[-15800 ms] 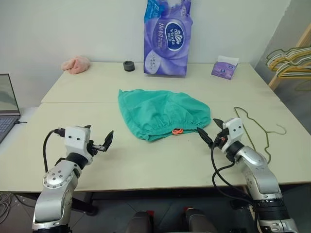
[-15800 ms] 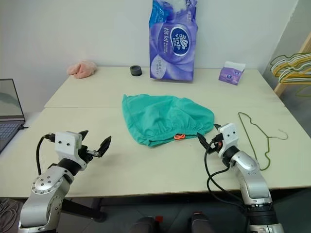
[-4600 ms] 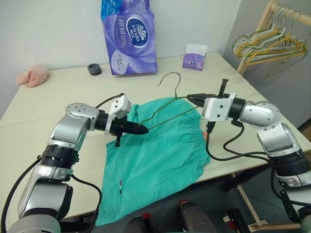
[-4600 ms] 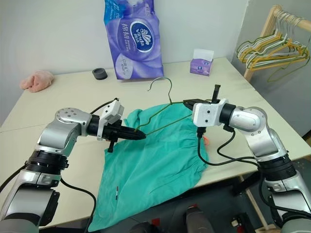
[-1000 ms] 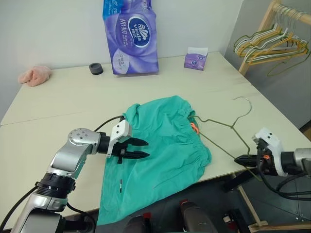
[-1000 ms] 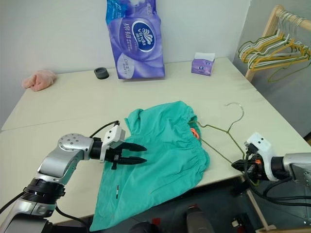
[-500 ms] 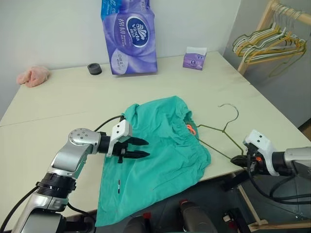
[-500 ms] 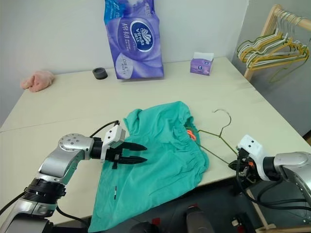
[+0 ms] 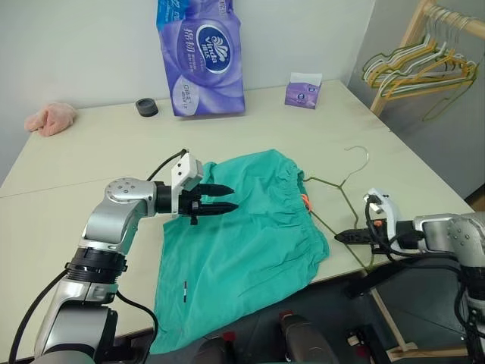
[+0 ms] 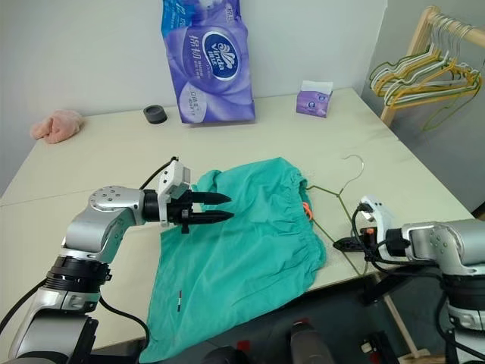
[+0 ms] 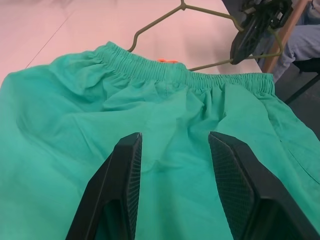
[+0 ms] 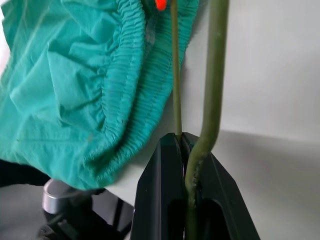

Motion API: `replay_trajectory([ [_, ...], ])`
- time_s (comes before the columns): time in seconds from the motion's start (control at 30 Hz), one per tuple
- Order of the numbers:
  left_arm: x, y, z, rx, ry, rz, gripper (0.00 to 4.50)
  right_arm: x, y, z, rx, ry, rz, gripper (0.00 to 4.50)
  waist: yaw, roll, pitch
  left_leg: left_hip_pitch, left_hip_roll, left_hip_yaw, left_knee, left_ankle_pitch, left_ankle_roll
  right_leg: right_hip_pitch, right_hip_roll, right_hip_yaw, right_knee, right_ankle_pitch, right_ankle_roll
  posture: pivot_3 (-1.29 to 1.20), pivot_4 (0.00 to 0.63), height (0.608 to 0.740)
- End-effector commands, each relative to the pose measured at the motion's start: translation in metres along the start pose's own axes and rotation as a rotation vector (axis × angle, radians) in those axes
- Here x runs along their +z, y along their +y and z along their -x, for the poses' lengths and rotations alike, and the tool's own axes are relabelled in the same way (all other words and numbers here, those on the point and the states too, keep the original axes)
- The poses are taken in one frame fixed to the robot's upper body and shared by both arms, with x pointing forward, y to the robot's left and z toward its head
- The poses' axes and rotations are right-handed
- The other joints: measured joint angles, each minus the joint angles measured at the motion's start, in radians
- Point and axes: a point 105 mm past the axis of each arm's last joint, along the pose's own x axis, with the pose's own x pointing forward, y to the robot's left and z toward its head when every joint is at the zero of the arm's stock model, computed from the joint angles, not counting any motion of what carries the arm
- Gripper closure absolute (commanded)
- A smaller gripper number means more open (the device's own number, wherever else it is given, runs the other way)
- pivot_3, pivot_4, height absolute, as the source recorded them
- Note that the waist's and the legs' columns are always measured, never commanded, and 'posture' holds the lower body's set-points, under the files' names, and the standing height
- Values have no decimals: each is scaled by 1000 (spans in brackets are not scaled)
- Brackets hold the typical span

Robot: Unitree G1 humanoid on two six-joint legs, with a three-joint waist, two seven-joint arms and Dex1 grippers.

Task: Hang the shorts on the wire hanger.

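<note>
Shorts flat on the bench, hanger pinched at their waistband side.

The bench (image 9: 91,174) carries the teal shorts (image 9: 242,235), one leg drooping over its near edge. Left fingers (image 9: 218,207) hover parted above the cloth; right fingers (image 12: 186,150) clamp the wire hanger (image 9: 342,188) beside the waistband.

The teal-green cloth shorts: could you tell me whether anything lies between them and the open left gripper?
Nothing visible does. The left gripper hovers open directly over the teal-green cloth shorts, with only bare fabric between its fingers.
</note>
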Motion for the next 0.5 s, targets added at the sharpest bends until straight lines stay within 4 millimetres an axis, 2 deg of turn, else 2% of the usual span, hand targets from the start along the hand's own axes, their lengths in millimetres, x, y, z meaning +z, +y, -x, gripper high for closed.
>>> replay_trajectory([
  [0.03,19,7,5,32,-54,-42,2278,20,9,-4,23,-46,-10,4500,0,0,0,0,0,0,0,0,0,0,0,0,0,0,0,-266,118,740],
  [0.2,25,17,11,101,-77,-34,2278,50,25,-7,28,-159,109,4500,0,1,0,-3,0,0,0,0,0,-3,0,0,1,0,0,-254,109,740],
  [0.37,46,51,26,291,-173,-23,2278,59,52,-9,18,-204,362,4500,2,1,0,-7,0,-1,1,0,0,-7,-1,-1,3,1,1,-254,101,740],
  [0.4,52,58,31,322,-193,-23,2105,58,56,-11,-3,-203,436,4500,2,1,-1,-7,0,-1,1,0,0,-8,-1,-1,3,1,1,-254,100,740],
  [0.5,71,61,41,285,-210,-38,1448,55,65,-16,-16,-190,559,4500,0,0,-1,-8,0,-1,1,0,0,-9,-1,-1,3,1,1,-249,94,740],
])
